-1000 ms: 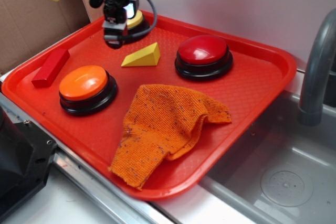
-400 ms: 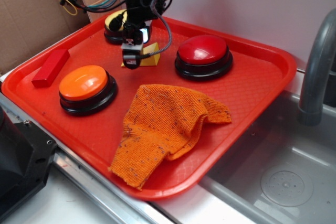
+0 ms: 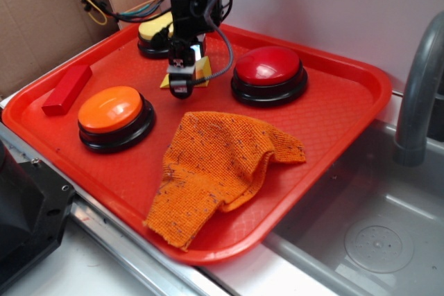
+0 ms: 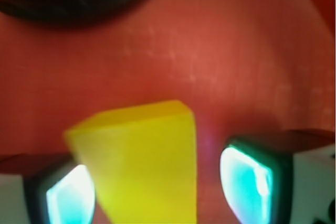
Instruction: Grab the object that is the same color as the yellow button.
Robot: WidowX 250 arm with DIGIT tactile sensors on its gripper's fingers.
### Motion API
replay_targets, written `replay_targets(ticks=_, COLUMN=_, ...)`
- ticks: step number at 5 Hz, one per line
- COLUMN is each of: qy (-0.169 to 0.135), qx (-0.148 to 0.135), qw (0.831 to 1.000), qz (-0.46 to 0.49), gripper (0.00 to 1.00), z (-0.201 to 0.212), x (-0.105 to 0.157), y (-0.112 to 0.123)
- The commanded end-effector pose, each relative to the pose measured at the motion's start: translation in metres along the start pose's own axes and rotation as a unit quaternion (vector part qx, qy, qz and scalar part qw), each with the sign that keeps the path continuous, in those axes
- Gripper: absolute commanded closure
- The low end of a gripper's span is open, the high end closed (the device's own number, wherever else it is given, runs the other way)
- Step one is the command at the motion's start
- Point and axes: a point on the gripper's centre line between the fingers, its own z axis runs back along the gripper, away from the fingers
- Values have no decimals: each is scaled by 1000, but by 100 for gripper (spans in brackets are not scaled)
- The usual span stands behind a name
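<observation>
The yellow wedge block (image 3: 203,68) lies on the red tray (image 3: 347,112), between the yellow button (image 3: 154,31) and the red button. My gripper (image 3: 181,82) hangs straight down over it and hides its left part. In the wrist view the wedge (image 4: 142,161) sits between my gripper's (image 4: 157,187) two pale pads (image 4: 247,177). The gripper is open: red tray shows between the wedge and the right pad, while the left pad is close against the wedge. The red button's black base shows at the top left of the wrist view.
On the tray also sit an orange-topped button (image 3: 111,109), a red-topped button (image 3: 268,67), a red rectangular block (image 3: 67,89) at the left, and a crumpled orange cloth (image 3: 222,168) in front. A sink (image 3: 374,240) and grey faucet (image 3: 416,95) are to the right.
My gripper has moved from over the yellow button rightward and down to the wedge, and now straddles it. The wedge has not moved.
</observation>
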Motion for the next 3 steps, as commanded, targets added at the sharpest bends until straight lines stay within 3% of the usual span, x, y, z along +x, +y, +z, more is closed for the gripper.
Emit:
replay_targets(ticks=1, qy=-18, qx=19, qw=1000, qz=3, gripper=100, z=-2, x=16, y=-9)
replay_targets(ticks=2, qy=-35, qx=25, qw=999, qz=27, gripper=100, z=13, x=10, y=-10)
replay_targets(ticks=3, qy=-40, qx=50, qw=994, qz=93, gripper=100, z=52, x=-8, y=-9)
